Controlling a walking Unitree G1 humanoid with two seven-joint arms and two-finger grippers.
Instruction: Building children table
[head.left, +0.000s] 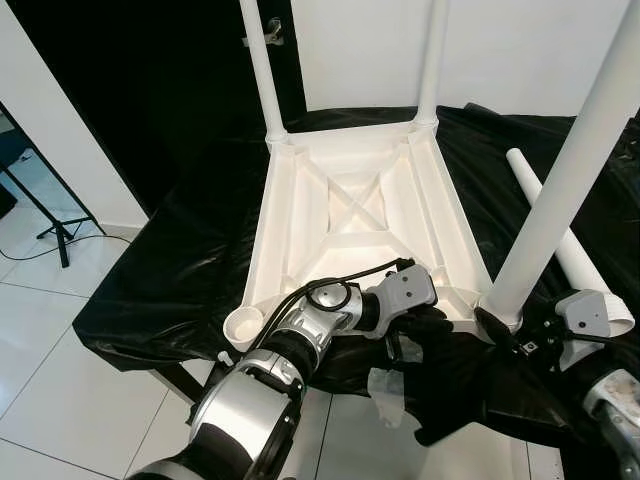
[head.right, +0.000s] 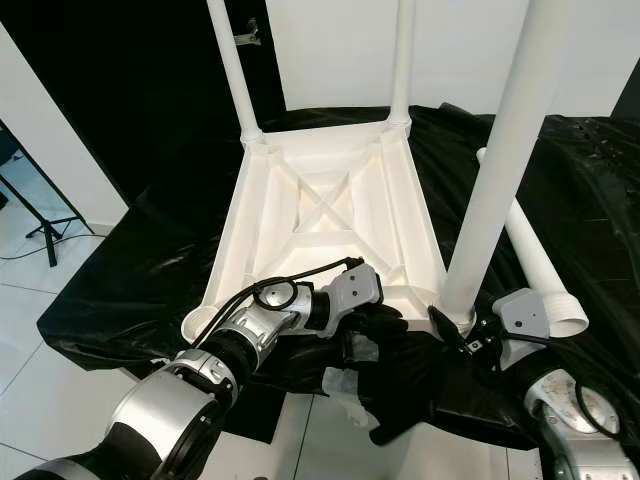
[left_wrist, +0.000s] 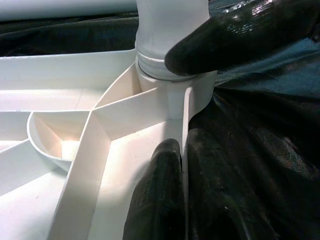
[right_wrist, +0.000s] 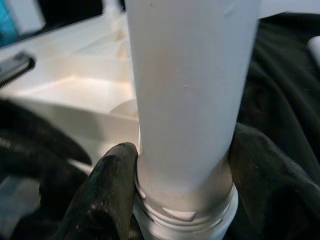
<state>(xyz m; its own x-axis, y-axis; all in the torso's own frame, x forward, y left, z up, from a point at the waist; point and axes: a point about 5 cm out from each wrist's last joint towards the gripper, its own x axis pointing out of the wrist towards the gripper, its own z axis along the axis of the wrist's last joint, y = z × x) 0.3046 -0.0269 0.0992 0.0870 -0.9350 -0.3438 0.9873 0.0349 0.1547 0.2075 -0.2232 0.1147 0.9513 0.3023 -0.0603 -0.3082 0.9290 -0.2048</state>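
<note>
A white plastic children's table (head.left: 275, 215) lies upside down on a black-draped surface. Two legs (head.left: 262, 70) stand in its far corners. A third leg (head.left: 560, 190) stands upright in the near right corner socket. My right gripper (head.left: 505, 330) is shut around this leg's base, its fingers (right_wrist: 107, 190) pressing both sides just above the threaded collar. My left gripper (head.left: 415, 335) reaches across the near edge and is shut on the rim beside that corner. One of its fingers (left_wrist: 155, 200) is inside the rim wall and the other is outside it. The near left socket (head.left: 243, 326) is empty.
A loose white leg (head.left: 583, 268) lies on the black sheet (head.left: 170, 270) to the right of the table. White tiled floor (head.left: 60, 340) lies below the near edge. A tripod stand (head.left: 50, 215) is at the far left, and a dark door (head.left: 180, 90) stands behind.
</note>
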